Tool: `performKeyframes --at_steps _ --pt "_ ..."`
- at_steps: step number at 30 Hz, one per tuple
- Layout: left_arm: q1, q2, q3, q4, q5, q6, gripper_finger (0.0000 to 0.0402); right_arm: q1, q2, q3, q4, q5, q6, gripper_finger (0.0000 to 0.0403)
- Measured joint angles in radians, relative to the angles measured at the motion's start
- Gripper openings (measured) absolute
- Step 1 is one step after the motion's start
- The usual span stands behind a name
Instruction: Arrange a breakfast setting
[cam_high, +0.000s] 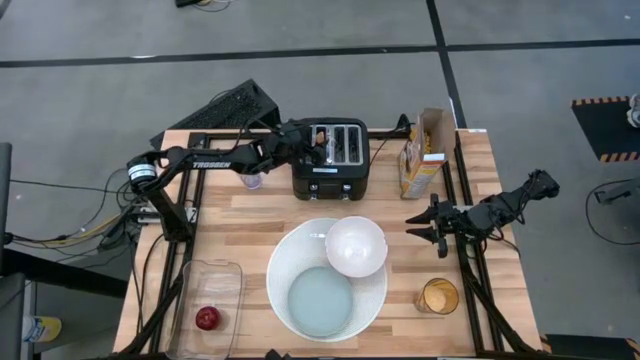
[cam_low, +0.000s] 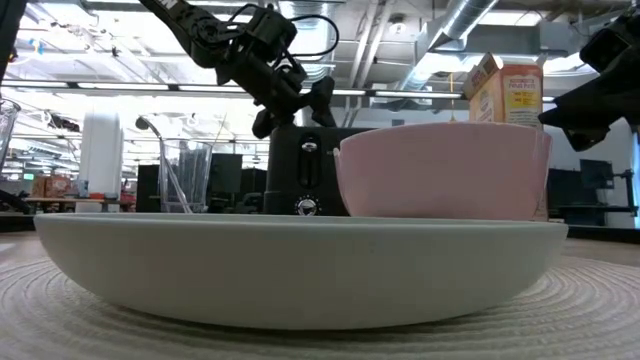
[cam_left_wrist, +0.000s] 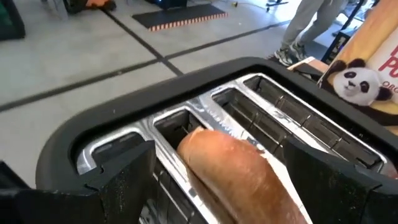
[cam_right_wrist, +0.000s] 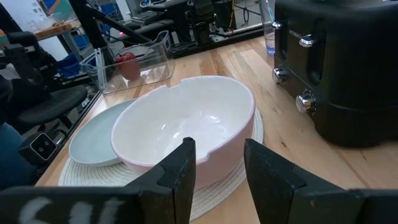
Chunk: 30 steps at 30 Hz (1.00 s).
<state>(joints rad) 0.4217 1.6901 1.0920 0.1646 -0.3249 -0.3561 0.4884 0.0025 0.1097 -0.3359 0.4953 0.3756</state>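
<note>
High view is showing you the left gripper (cam_high: 318, 141) reaching over the black toaster (cam_high: 330, 160) at the far edge of the tabletop (cam_high: 250, 225). Your left wrist view is looking down past its fingers (cam_left_wrist: 124, 180), which are standing wide apart on either side of the toasted bagel half (cam_left_wrist: 239, 174); the bagel half is sticking up out of a toaster slot between them, and you cannot tell whether the fingers are touching it.

The right gripper (cam_high: 437, 225) is hovering near the right edge of the tabletop, well apart from the toaster. Its fingers (cam_right_wrist: 180, 171) are part open and are holding nothing.

The pale blue plate (cam_high: 325, 285) is sitting on a large round white woven mat at the middle of the near edge. The small white bowl (cam_high: 356, 246) is resting upright on the mat, at the plate's far right side. The small red apple (cam_high: 207, 318) is lying in a clear container (cam_high: 208, 290) near the near left corner.

A cereal box (cam_high: 425, 150) is standing just beside the toaster on its right, and a glass of orange cereal balls (cam_high: 438, 296) is standing toward the near right corner. A clear cup (cam_high: 252, 180) is standing just left of the toaster.
</note>
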Motion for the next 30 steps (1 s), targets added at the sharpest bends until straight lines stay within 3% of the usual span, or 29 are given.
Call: performKeyframes --at_steps 14,30 --pt "0.000 -0.004 0.003 -0.033 0.023 -0.121 0.0339 0.000 0.000 0.000 0.000 0.000 0.000 0.0159" --pt "-0.004 0.000 -0.002 -0.006 0.034 -0.003 0.0339 0.000 0.000 0.000 0.000 0.000 0.000 0.0159"
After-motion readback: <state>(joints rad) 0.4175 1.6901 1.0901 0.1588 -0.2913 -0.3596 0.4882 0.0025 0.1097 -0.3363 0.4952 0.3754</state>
